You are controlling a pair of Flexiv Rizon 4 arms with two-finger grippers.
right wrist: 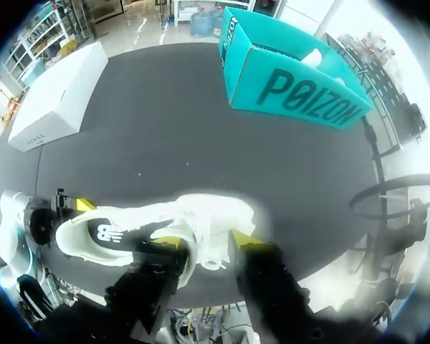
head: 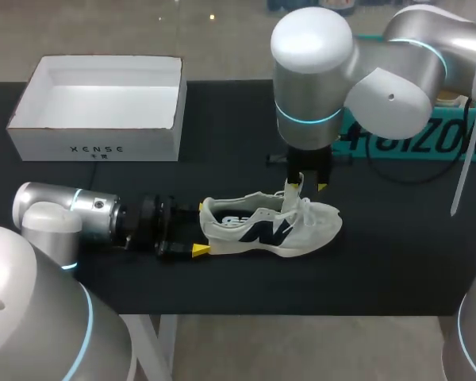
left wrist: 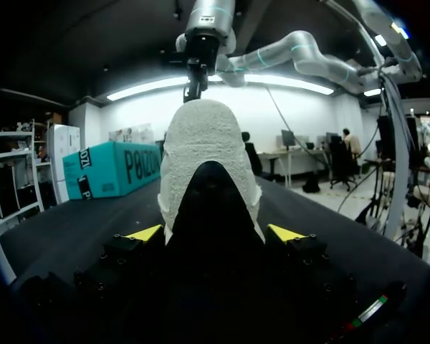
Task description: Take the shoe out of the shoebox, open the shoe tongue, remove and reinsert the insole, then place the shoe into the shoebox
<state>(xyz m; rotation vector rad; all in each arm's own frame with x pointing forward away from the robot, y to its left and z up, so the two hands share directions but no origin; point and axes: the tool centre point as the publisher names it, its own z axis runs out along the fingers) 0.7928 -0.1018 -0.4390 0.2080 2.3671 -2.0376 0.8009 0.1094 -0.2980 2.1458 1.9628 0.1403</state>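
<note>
The white shoe (head: 270, 226) stands on its sole near the middle of the bench's (head: 397, 254) near edge, outside the shoebox, with a large dark logo mark on its near flank. The left gripper (head: 200, 228) is clamped on the heel, one yellow tip against each side. The right gripper (head: 305, 186) comes straight down from above and opens around the shoe tongue (head: 293, 193), which stands upright between its fingers. The open white shoebox (head: 95, 141) sits at the bench's far left corner, well apart from the shoe, with one small line of dark lettering on its front wall. A teal box (head: 428, 139) with big dark lettering stands along the far right edge.
</note>
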